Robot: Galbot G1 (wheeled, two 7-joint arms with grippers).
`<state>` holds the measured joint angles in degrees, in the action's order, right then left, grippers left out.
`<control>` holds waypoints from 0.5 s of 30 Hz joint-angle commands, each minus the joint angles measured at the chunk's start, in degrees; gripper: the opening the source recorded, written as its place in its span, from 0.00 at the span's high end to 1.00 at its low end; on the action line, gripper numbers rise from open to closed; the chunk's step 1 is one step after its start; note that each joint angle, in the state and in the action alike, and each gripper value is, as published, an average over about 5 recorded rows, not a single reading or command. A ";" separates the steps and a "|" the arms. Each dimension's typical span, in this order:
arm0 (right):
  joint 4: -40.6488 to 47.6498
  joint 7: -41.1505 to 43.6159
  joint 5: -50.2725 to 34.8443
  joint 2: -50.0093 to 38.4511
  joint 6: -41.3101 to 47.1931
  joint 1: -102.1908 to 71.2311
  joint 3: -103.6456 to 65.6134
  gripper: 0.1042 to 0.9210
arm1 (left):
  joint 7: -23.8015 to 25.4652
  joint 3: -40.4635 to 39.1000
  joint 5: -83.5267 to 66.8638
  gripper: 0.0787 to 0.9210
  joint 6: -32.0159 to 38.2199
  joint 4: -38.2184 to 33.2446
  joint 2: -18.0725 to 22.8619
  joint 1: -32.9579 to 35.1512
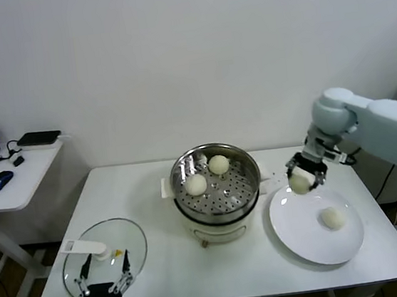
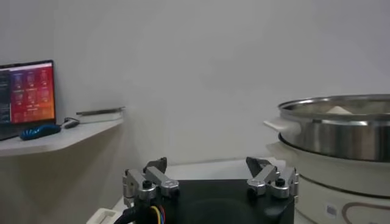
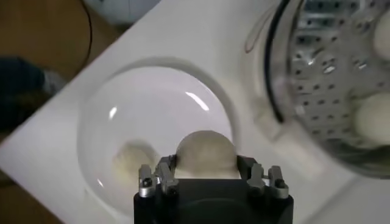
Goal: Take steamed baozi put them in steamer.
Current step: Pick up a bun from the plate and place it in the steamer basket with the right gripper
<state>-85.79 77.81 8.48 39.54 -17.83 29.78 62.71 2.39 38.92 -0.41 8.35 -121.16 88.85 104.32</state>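
Now right claw (image 1: 301, 177) grips baozi (image 1: 300, 183), seemingly above plate (image 1: 294, 232).

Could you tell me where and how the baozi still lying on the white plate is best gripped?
Grip the remaining baozi across its widest middle, coming straight down from above: it sits dome-up alone on the flat plate, sides clear for both fingers.

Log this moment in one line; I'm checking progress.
right gripper: holds baozi above plate | steamer: two inside | left gripper: idle, open

No text, label or number is legible; the laptop screen (image 2: 27, 91) shows only unreadable tiles.
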 commanded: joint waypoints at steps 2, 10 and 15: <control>-5.00 1.35 10.21 9.95 -10.14 8.35 -2.63 0.32 | 0.17 -0.13 -0.70 0.12 0.73 -0.54 -0.15 0.17; 1.99 0.75 18.73 22.10 -11.95 -0.16 -5.83 0.33 | 0.19 0.07 -0.45 0.12 0.62 -0.48 -0.28 0.11; 6.16 0.66 20.47 29.01 -11.58 -3.94 -6.15 0.33 | 0.12 0.07 -0.41 0.12 0.28 -1.08 -0.13 0.20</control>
<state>-85.13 78.38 21.56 54.69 -26.58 30.81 58.45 2.52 38.98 -0.89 8.76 -121.82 88.68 104.45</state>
